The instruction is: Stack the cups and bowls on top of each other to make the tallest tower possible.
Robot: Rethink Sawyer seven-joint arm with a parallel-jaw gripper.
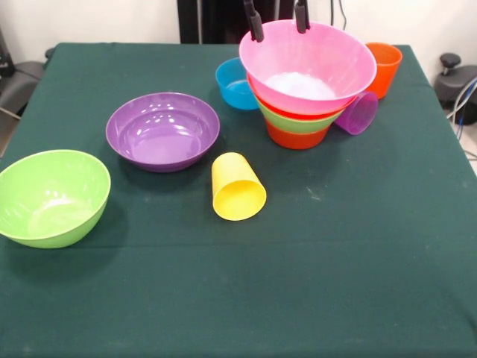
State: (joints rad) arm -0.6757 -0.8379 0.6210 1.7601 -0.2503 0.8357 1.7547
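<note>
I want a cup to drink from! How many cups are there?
3: yellow cup lies on its side in the middle, purple cup lies tipped beside the bowl stack, orange cup stands behind it.

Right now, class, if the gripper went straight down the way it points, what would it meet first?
Probably the huge pink bowl topping the tower: the open gripper hangs with its fingers over the far rim. Depth is unclear from this single view, so it might pass just behind.
</note>
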